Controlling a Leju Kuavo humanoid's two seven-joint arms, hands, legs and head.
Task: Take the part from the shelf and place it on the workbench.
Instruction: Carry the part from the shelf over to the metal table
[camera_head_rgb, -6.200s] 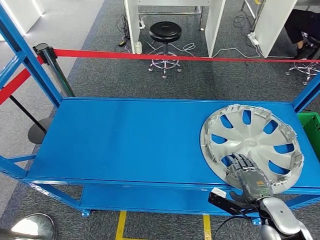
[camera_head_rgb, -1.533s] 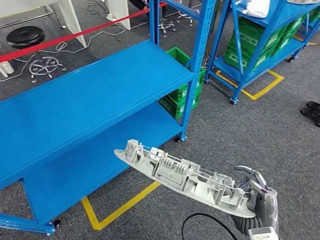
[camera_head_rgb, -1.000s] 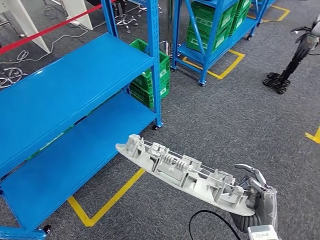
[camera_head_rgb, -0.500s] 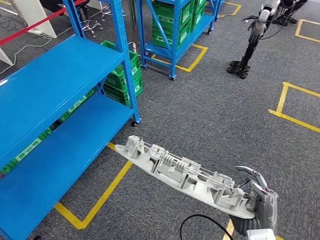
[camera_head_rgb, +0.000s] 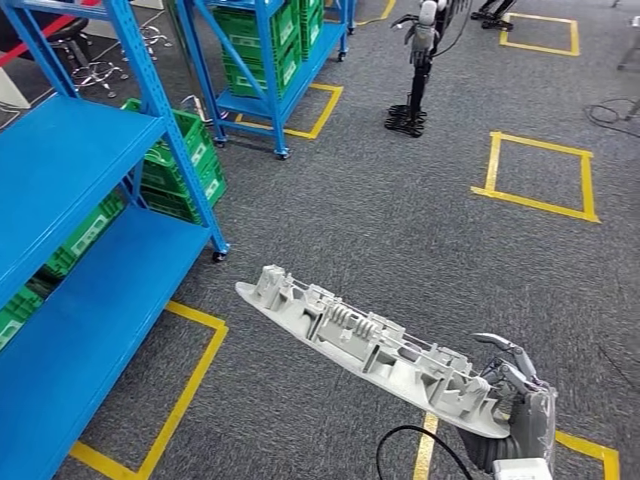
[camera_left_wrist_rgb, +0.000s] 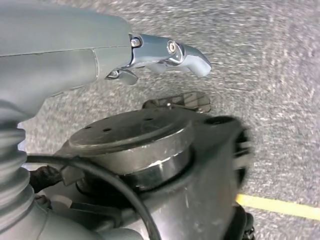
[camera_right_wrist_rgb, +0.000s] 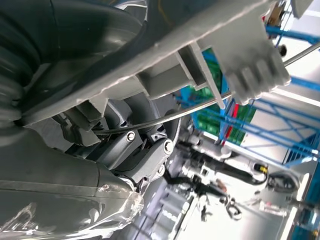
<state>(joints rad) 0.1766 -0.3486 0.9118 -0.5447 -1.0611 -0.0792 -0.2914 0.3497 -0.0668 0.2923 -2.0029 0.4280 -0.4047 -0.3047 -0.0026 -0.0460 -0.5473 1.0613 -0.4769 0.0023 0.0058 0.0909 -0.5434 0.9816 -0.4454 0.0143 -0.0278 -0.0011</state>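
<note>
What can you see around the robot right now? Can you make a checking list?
Surface: grey carpet floor with yellow tape squares; no workbench seen.
Job's things: silver wheel cover held edge-on over the floor, ribbed back side up; blue shelf to the left.
Clutter: green crates under the shelf and on the second blue rack.
Hands: right hand grips the wheel cover's near rim; left hand hangs over the floor, grip unclear.
Cables: black cable looping below the wheel cover.
Surroundings: another robot stands on the far carpet.
</note>
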